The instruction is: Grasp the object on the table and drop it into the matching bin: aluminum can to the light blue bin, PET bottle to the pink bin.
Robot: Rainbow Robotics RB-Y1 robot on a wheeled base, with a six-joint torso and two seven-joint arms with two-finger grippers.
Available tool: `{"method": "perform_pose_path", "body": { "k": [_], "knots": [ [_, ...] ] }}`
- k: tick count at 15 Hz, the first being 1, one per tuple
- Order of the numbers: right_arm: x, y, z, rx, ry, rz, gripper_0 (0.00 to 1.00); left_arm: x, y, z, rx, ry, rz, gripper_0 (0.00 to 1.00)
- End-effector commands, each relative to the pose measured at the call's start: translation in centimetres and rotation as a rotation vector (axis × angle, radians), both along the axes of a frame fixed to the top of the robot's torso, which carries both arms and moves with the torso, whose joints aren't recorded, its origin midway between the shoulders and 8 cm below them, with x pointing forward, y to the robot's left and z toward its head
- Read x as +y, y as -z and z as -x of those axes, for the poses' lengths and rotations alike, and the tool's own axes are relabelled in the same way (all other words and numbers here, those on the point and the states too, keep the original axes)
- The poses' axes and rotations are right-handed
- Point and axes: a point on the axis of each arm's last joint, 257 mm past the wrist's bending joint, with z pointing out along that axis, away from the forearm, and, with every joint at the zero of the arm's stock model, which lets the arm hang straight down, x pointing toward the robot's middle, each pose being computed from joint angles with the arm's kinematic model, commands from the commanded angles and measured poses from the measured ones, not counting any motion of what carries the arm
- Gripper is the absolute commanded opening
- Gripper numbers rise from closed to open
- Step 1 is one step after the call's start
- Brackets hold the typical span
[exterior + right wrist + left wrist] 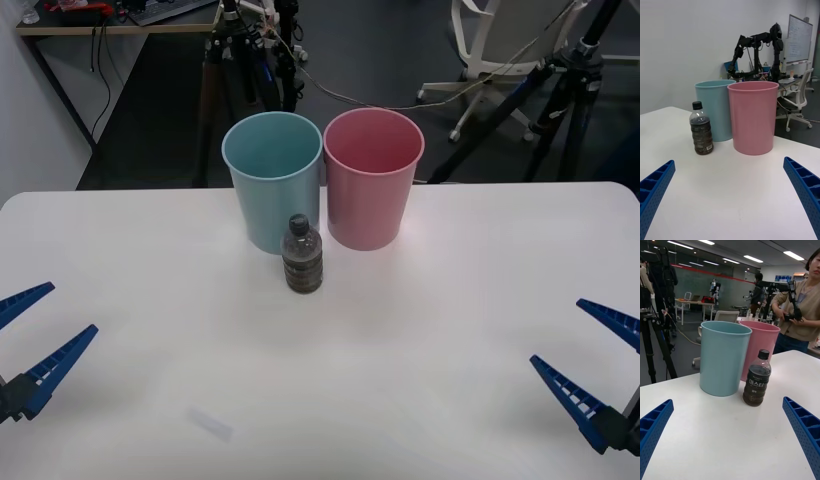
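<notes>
A small clear PET bottle (302,255) with a dark cap and a dark label stands upright on the white table (420,330), just in front of the gap between the light blue bin (272,180) and the pink bin (371,177). The two bins stand side by side at the table's far middle. My left gripper (28,335) is open near the table's left edge. My right gripper (592,362) is open near the right edge. Both are far from the bottle (701,128) (756,378), and nothing sits between their fingers.
Tripods (232,60) and an office chair (500,50) stand on the dark floor behind the table. A faint mark (210,424) lies on the tabletop near the front left. Broad bare tabletop lies between the grippers and the bottle.
</notes>
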Motion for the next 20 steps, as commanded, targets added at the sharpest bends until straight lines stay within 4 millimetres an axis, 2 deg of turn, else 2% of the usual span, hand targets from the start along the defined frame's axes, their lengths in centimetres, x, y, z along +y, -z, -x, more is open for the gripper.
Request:
{"method": "perform_pose_path", "body": {
  "k": [1,5,7,12,16,20],
  "knots": [
    [1.4,1.5,0.8,0.021,-0.014,-0.003,1.00,0.0,0.0,0.0,0.000,0.000,0.000,1.00],
    [4.7,3.4,0.1,0.012,-0.024,0.019,1.00,0.0,0.0,0.0,0.000,0.000,0.000,1.00],
    [7.9,4.8,-0.6,0.012,-0.050,0.041,1.00,0.0,0.0,0.0,0.000,0.000,0.000,1.00],
    [14.7,6.3,-2.1,0.029,-0.120,0.018,1.00,0.0,0.0,0.0,0.000,0.000,0.000,1.00],
    [17.5,7.8,-3.9,0.018,-0.160,-0.003,1.00,0.0,0.0,0.0,0.000,0.000,0.000,1.00],
    [19.0,8.3,-6.2,-0.053,-0.148,0.053,1.00,0.0,0.0,0.0,0.000,0.000,0.000,1.00]
  ]
}}
